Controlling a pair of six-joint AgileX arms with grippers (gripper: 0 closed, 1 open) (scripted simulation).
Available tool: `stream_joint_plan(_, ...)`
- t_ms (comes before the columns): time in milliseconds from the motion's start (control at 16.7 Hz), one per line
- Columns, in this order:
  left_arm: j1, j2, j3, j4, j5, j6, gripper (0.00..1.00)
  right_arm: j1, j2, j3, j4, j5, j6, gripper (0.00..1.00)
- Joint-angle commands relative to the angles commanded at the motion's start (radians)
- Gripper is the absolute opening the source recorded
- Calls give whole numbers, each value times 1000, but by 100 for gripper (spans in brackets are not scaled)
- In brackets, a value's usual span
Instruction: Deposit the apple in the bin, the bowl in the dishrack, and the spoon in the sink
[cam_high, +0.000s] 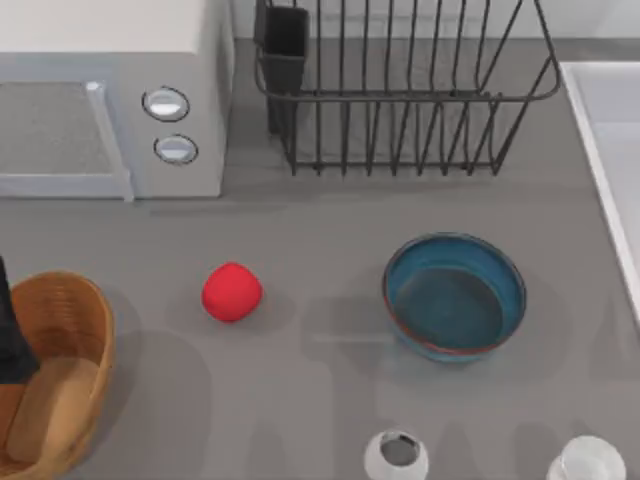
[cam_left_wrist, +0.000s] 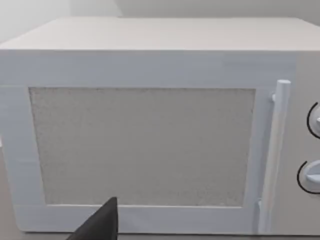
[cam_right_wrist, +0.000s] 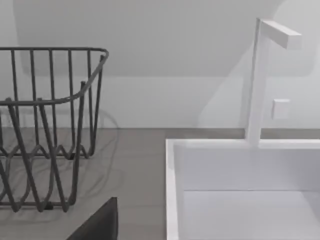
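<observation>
Red apple (cam_high: 232, 292) could roll off when nudged because it is round, and I cannot tell how either arm's fingers stand.

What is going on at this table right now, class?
Nothing is being handled yet. The apple lies on the table between the bin at the left edge and the bowl, which stands empty in front of the dishrack. The sink is at the right edge. The left arm sits over the bin, its wrist camera facing the microwave. No item has been put away so far.
</observation>
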Motion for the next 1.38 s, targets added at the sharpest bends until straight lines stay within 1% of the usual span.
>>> stream_joint_plan(240, -10, 30, 25, -18, 1, 4, 100, 0, 0, 0, 0, 0, 0, 100)
stream_joint_plan(480, -65, 215, 178, -126, 6, 22, 100, 0, 0, 0, 0, 0, 0, 100)
stream_joint_plan(600, -104, 368, 297, -208, 8, 33, 100, 0, 0, 0, 0, 0, 0, 100)
stream_joint_plan(1140, -312, 1235, 923, -666, 15, 88, 100, 0, 0, 0, 0, 0, 0, 100)
stream_joint_plan(1380, -399, 1581, 1191, -851, 19, 115, 100, 0, 0, 0, 0, 0, 0, 100)
